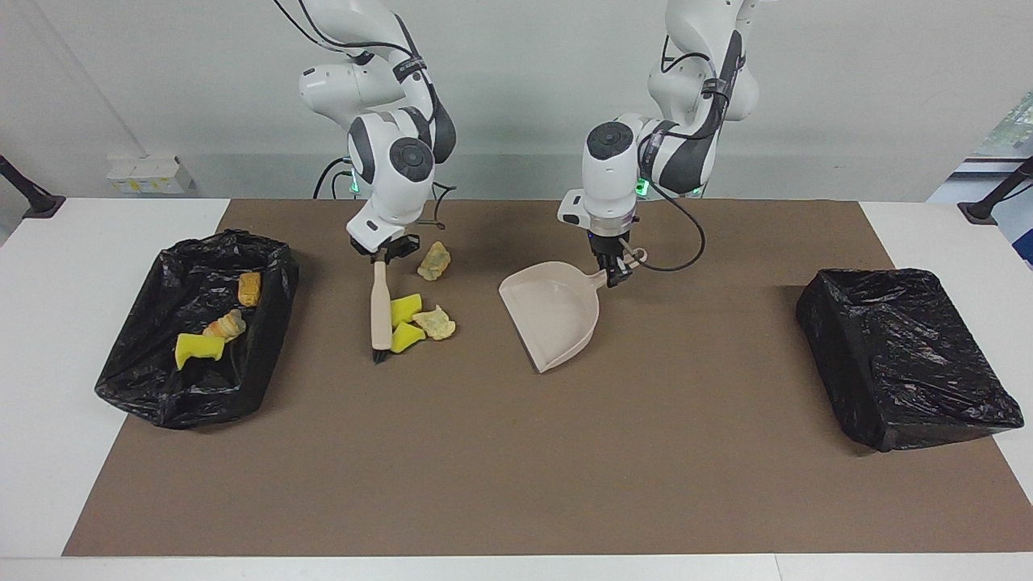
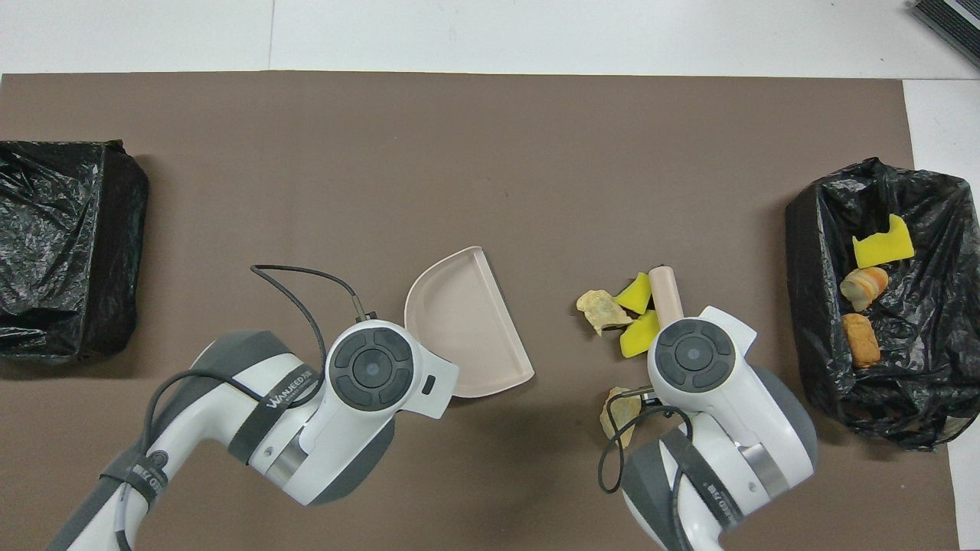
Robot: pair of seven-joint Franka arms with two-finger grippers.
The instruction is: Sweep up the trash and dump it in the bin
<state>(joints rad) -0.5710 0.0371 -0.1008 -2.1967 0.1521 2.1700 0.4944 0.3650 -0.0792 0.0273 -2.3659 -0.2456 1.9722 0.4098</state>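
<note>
While four bits (image 1: 406, 310) lie loose, three (image 1: 199, 347) sit binned.

Two wedges (image 1: 403, 321) and a lump (image 1: 436, 323) are set just beside the brush (image 1: 379, 311) held under the right end effector (image 1: 386, 252), with the dustpan (image 1: 553, 311) under the left end effector (image 1: 615, 270).

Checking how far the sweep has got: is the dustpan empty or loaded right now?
Empty. The dustpan, held by the left gripper, shows a bare inside in both views; four trash pieces lie on the mat beside the brush.
</note>
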